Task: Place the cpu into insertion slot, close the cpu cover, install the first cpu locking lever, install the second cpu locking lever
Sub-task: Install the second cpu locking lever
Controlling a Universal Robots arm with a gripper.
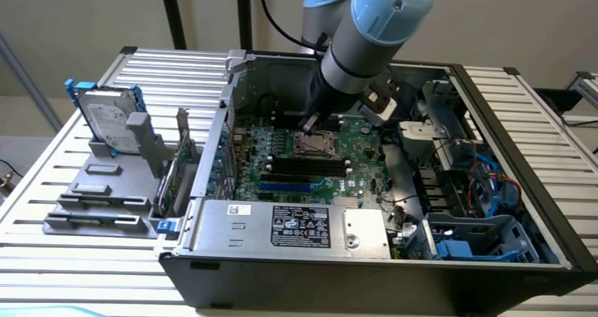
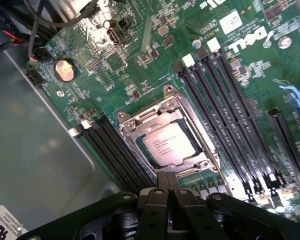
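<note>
Exterior view, from its left to its right: a hard drive stands on the slatted table, then the open computer case. My gripper, fingers pressed together and holding nothing, hangs just above the socket on the green motherboard. Wrist view: the cpu, silvery face up, sits in the insertion slot with the cpu cover closed around it.

- The gripper hangs just over the socket's edge, fingers pressed together;
- the cpu sits silver-side up inside the metal cover, which lies flat on the green motherboard;
- black memory slots flank both sides
</note>
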